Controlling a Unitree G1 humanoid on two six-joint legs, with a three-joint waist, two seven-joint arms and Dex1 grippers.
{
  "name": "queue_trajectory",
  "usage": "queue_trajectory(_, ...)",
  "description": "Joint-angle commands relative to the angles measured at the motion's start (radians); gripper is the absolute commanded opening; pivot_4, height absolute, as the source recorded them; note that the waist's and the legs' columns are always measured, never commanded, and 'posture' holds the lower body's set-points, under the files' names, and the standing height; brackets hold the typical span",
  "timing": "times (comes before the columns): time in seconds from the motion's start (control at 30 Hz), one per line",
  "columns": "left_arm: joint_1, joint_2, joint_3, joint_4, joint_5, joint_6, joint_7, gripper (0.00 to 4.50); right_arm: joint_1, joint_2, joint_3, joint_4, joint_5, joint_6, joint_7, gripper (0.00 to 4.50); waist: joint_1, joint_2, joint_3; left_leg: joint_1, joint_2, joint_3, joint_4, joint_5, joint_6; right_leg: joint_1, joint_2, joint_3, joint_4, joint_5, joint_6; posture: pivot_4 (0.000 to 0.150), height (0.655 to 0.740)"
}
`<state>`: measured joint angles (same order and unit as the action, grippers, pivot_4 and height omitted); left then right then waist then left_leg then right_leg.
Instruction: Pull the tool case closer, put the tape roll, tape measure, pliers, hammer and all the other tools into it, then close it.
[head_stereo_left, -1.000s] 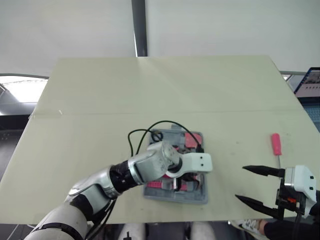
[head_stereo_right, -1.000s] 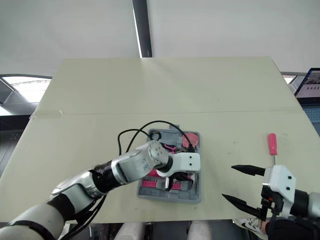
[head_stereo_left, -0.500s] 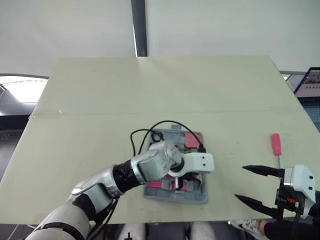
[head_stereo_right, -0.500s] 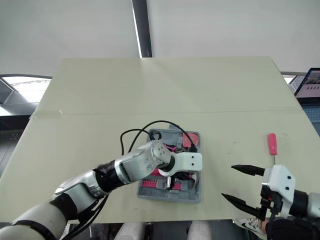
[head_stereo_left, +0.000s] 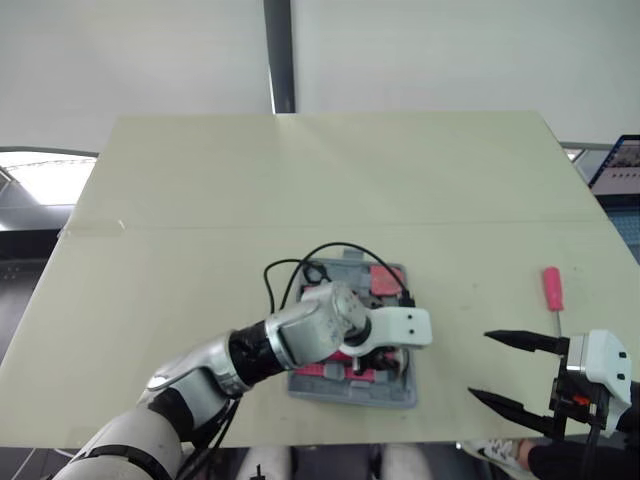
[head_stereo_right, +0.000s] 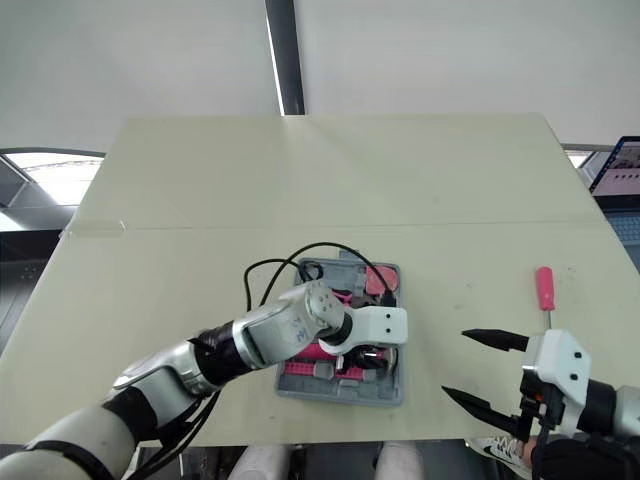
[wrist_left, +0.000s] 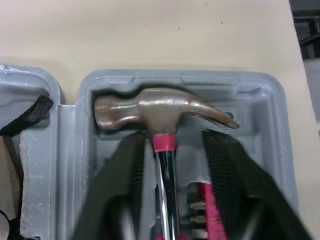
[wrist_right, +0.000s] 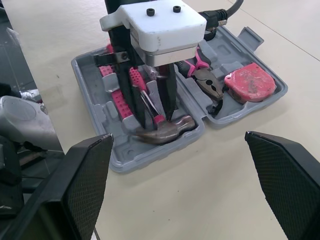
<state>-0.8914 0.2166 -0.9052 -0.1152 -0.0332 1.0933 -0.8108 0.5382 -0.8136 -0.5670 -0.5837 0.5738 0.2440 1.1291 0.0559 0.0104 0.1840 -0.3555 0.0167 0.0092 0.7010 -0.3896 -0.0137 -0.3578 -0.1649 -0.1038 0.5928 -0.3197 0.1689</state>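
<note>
Straddling half-hidden hammer (wrist_left: 161, 108) — left gripper (wrist_left: 172, 144).

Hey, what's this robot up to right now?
It is packing tools into a grey tool case on the table. The left gripper is down over the case, fingers open either side of the hammer, which lies in its slot. Pliers and a red tape measure are already in. The right gripper hangs open near a red screwdriver lying on the table.

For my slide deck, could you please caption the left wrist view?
Left gripper, open, straddles the shaft of the hammer, whose head rests in the grey tool case.
</note>
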Motion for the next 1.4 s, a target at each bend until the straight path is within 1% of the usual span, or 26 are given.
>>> queue_trajectory(0.03, -0.018, -0.009, 0.089, -0.080, -0.036, 0.064, 0.004, 3.37, 0.002, 0.006, -0.031, -0.002, 0.012, -0.015, 0.008, 4.50, -0.001, 0.000, 0.000, 0.000, 0.000, 0.000, 0.000, 0.000, 0.000, 0.000, 0.000, 0.000, 0.000, 0.000, 0.000, 0.150, 0.7373)
queue_trajectory(0.07, -0.013, -0.006, 0.109, -0.099, -0.046, 0.087, 0.009, 3.29, -0.003, 0.005, -0.029, 0.004, 0.012, -0.017, 0.010, 4.50, -0.001, 0.000, 0.000, 0.000, 0.000, 0.000, 0.000, 0.000, 0.000, 0.000, 0.000, 0.000, 0.000, 0.000, 0.000, 0.150, 0.7373)
queue_trajectory(0.1, -0.001, -0.003, 0.135, -0.123, -0.059, 0.106, 0.015, 3.06, -0.008, 0.004, -0.026, 0.007, 0.011, -0.018, 0.011, 4.50, -0.001, 0.000, 0.000, 0.000, 0.000, 0.000, 0.000, 0.000, 0.000, 0.000, 0.000, 0.000, 0.000, 0.000, 0.000, 0.150, 0.7373)
queue_trajectory(0.17, 0.027, 0.003, 0.192, -0.174, -0.093, 0.145, 0.023, 2.17, -0.014, 0.003, -0.024, 0.011, 0.011, -0.019, 0.012, 4.50, -0.001, 0.000, 0.000, 0.000, 0.000, 0.000, 0.000, 0.000, 0.000, 0.000, 0.000, 0.000, 0.000, 0.000, 0.000, 0.150, 0.7373)
queue_trajectory(0.23, 0.095, 0.001, 0.289, -0.245, -0.132, 0.144, 0.039, 1.12, -0.019, 0.004, -0.023, 0.012, 0.010, -0.019, 0.012, 4.50, -0.003, 0.001, 0.000, 0.000, 0.000, 0.000, 0.000, 0.000, 0.000, 0.000, 0.000, 0.000, 0.000, 0.000, 0.000, 0.150, 0.7373)
queue_trajectory(0.27, 0.143, 0.012, 0.343, -0.288, -0.153, 0.110, 0.040, 0.75, -0.020, 0.004, -0.022, 0.012, 0.010, -0.019, 0.012, 4.50, -0.004, 0.001, 0.000, 0.000, 0.000, 0.000, 0.000, 0.000, 0.000, 0.000, 0.000, 0.000, 0.000, 0.000, 0.000, 0.150, 0.7373)
queue_trajectory(0.3, 0.208, 0.021, 0.411, -0.331, -0.189, 0.064, 0.028, 0.30, -0.022, 0.005, -0.021, 0.012, 0.011, -0.019, 0.011, 4.50, -0.006, 0.001, -0.001, 0.000, 0.000, 0.000, 0.000, 0.000, 0.000, 0.000, 0.000, 0.000, 0.000, 0.000, 0.000, 0.150, 0.7373)
queue_trajectory(0.33, 0.267, 0.033, 0.469, -0.363, -0.216, 0.037, 0.024, 0.07, -0.024, 0.005, -0.022, 0.013, 0.011, -0.020, 0.011, 4.50, -0.007, 0.001, -0.001, 0.000, 0.000, -0.001, 0.000, 0.000, 0.000, 0.000, 0.000, 0.000, 0.001, 0.000, 0.000, 0.150, 0.7373)
queue_trajectory(0.5, 0.539, 0.182, 0.629, -0.419, -0.269, -0.302, -0.065, 0.07, -0.026, 0.008, -0.024, 0.017, 0.013, -0.024, 0.013, 4.50, -0.012, 0.002, -0.001, 0.001, 0.001, -0.001, 0.000, 0.000, 0.000, 0.000, 0.000, 0.000, 0.001, 0.000, -0.001, 0.150, 0.7373)
queue_trajectory(0.57, 0.642, 0.245, 0.671, -0.410, -0.264, -0.448, -0.105, 0.07, -0.027, 0.008, -0.025, 0.019, 0.015, -0.025, 0.017, 4.50, -0.009, 0.002, -0.001, 0.001, 0.001, -0.001, 0.000, 0.000, 0.000, 0.000, 0.000, 0.000, 0.001, 0.000, -0.001, 0.150, 0.7373)
queue_trajectory(0.7, 0.745, 0.300, 0.699, -0.343, -0.239, -0.655, -0.143, 0.07, -0.035, 0.004, -0.025, 0.030, 0.017, -0.027, 0.025, 4.50, 0.003, 0.002, -0.001, 0.001, 0.000, -0.001, 0.001, 0.000, 0.000, 0.001, -0.001, 0.000, 0.001, 0.000, -0.001, 0.150, 0.7373)
queue_trajectory(0.83, 0.774, 0.309, 0.650, -0.237, -0.158, -0.868, -0.149, 0.07, -0.047, 0.001, -0.023, 0.042, 0.014, -0.026, 0.033, 4.50, -0.001, 0.002, -0.002, 0.002, 0.000, -0.001, 0.000, 0.000, 0.000, 0.002, -0.001, 0.000, 0.001, 0.000, 0.000, 0.150, 0.7373)
queue_trajectory(0.97, 0.746, 0.274, 0.601, -0.155, -0.102, -0.957, -0.125, 0.07, -0.052, -0.001, -0.027, 0.047, 0.012, -0.026, 0.040, 4.50, -0.002, 0.002, -0.002, 0.002, 0.000, 0.000, 0.000, 0.000, 0.000, 0.001, -0.001, 0.000, 0.001, 0.000, 0.000, 0.150, 0.7373)
queue_trajectory(1.13, 0.710, 0.264, 0.559, -0.086, -0.040, -1.009, -0.114, 0.07, -0.048, -0.002, -0.037, 0.044, 0.012, -0.022, 0.042, 4.50, -0.006, 0.002, -0.002, 0.002, 0.000, 0.000, -0.001, 0.000, 0.000, 0.001, -0.001, 0.000, 0.001, 0.000, 0.000, 0.150, 0.7373)
queue_trajectory(1.4, 0.688, 0.248, 0.519, -0.005, 0.016, -1.045, -0.095, 0.07, -0.030, 0.003, -0.049, 0.034, 0.011, -0.022, 0.038, 4.50, -0.004, 0.003, -0.002, 0.003, 0.000, 0.001, -0.001, 0.000, 0.000, 0.001, -0.001, 0.000, 0.001, 0.000, 0.000, 0.150, 0.7373)
